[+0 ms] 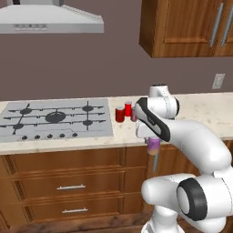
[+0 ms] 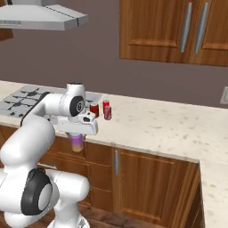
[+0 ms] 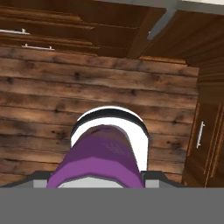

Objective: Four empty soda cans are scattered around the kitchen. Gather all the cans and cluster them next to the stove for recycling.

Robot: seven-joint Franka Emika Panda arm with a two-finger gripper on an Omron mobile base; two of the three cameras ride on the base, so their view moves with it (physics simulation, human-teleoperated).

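Left base view: three red cans (image 1: 125, 111) stand clustered on the surface (image 1: 200, 113) just beside the stove (image 1: 54, 119). The claw (image 1: 154, 146) grasps the purple can (image 1: 154, 145) off the front edge.

Right base view: the purple can (image 2: 77, 142) hangs below the surface's front edge.

Hand view: the purple can (image 3: 98, 159) sits between the fingertips, over the floor (image 3: 87, 87).

This looks like the last carry; next, lift it and set it by the cluster.

- Back wall (image 1: 113, 73): flat brownish-mauve, no windows.
- Range hood (image 1: 50, 20): grey, top left of both base views.
- Upper cabinets (image 2: 173, 31): brown wood, long silver vertical handles, top right.
- Wall outlet (image 1: 218, 81): pale, on the wall just above the counter, right side.
- Countertop (image 2: 164, 129): cream speckled stone, runs along the wall, turns a corner at far right.
- Lower cabinets (image 1: 68, 182): brown wood drawers with silver bar handles; doors (image 2: 147, 187) further right.
- Floor (image 3: 48, 92): dark wood planks, knotty grain.
- Light: even, soft, no hard shadows.
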